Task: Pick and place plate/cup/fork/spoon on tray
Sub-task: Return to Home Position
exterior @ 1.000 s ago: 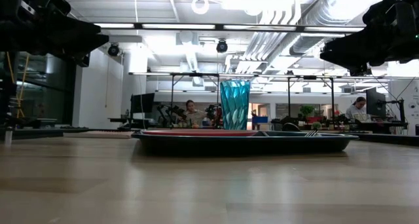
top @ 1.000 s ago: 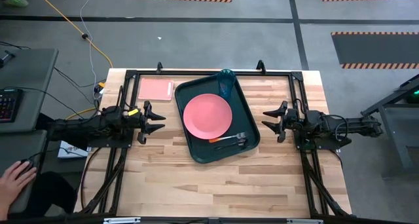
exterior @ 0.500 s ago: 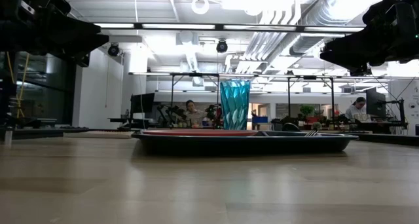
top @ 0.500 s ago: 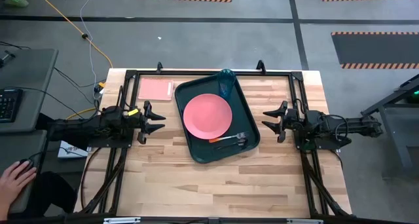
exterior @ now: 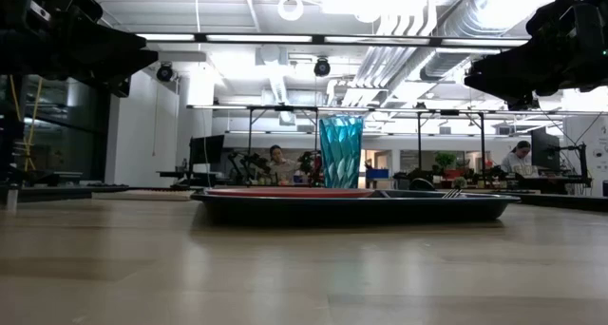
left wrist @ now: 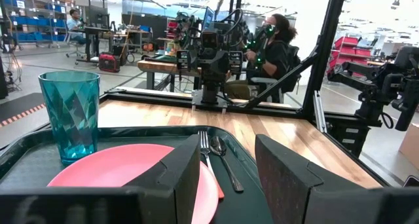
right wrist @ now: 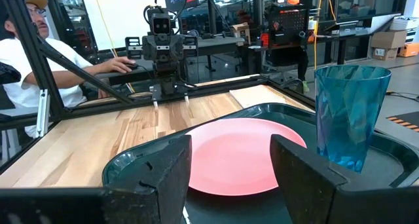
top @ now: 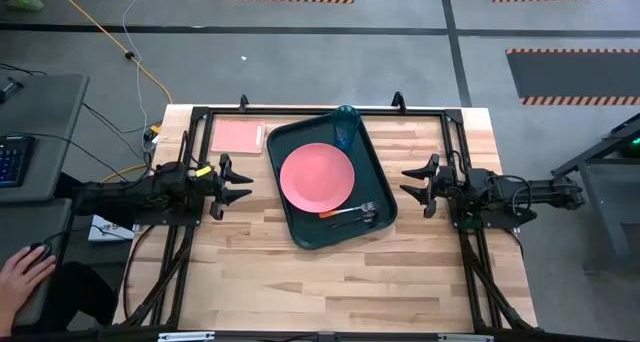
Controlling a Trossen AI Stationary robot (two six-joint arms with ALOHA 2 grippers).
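Four pieces lie on the tray (top: 305, 234), which sits slightly askew at the centre of the high view on the table (top: 250, 282). The plate (top: 316, 176) fills its middle. The cup (top: 345, 128) stands upright in the tray's upper right corner, just above the plate. The fork (top: 340, 213) and the spoon (top: 358, 220) lie side by side at the plate's lower right, close against its rim. The left gripper (top: 246, 185) hovers left of the tray, fingers partly open and holding nothing. The right gripper (top: 406, 182) hovers right of the tray, likewise partly open and empty. A flat pink rectangle (top: 237, 136) lies on the table at upper left, just beside the tray's corner.
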